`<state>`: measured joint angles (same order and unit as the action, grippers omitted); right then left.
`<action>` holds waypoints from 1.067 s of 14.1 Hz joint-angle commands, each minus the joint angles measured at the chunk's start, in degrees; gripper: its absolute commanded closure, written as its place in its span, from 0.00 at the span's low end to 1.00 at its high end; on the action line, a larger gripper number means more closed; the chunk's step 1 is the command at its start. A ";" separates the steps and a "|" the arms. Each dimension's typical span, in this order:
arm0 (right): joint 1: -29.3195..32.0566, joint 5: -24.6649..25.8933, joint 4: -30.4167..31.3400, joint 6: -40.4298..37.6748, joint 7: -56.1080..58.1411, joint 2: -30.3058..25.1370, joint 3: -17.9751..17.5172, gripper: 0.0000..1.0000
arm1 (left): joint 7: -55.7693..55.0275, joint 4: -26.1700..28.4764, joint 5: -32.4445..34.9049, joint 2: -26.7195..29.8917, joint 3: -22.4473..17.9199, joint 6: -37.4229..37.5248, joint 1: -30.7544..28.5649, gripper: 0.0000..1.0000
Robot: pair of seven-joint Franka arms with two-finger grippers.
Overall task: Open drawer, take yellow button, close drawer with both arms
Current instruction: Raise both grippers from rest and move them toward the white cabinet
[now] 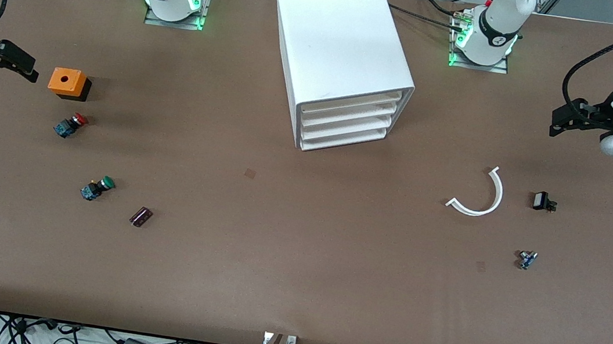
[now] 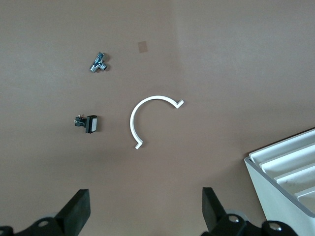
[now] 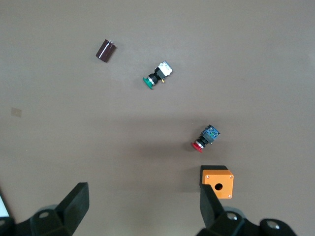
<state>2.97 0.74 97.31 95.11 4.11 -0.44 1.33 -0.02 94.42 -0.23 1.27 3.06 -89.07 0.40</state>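
Start state, nothing done yet. Cabinet stands mid-tabletop between the two arm bases, drawer fronts turned toward the front camera and angled a bit toward the left arm's end. All four drawers look shut; top drawer flush with the rest. Button not visible anywhere, so my guess is it's inside that drawer.

Left claw hangs over the left arm's end of the tabletop, fingers spread wide, gripping nothing. Its wrist view catches the cabinet's corner, plus the white C-shaped piece, a small black part and a small metal part lying on the tabletop below it.

Right claw hangs over the right arm's end, also spread wide and empty, just beside the orange box. Red switch, green switch and a dark cylinder lie nearer the camera than the box. These are decoys, not the target.

Key relation: drawer front lies well apart from both claws, inward toward the table's middle from each. Drawer's long edge runs roughly along the tabletop's length, pull direction toward the camera. Front tilts toward the left arm, so the left claw looks better placed to pull; right could then reach in for the button
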 commanded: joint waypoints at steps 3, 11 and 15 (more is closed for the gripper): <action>0.19 0.31 0.95 0.16 0.90 -0.09 -0.45 0.00 | -0.77 -0.64 -0.74 0.40 0.28 1.18 0.13 0.00; -5.33 -0.65 0.33 1.12 0.72 3.51 -1.15 0.00 | -0.33 -0.64 -1.52 -0.30 0.63 2.58 2.85 0.00; -8.24 -2.06 0.24 2.00 0.72 5.36 -1.15 0.00 | -0.33 -0.64 -9.17 -2.06 0.63 3.72 3.38 0.00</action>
<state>-4.42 -0.29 97.56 96.43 4.40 4.46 0.01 -0.05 94.51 -6.63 0.47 3.73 -86.95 3.63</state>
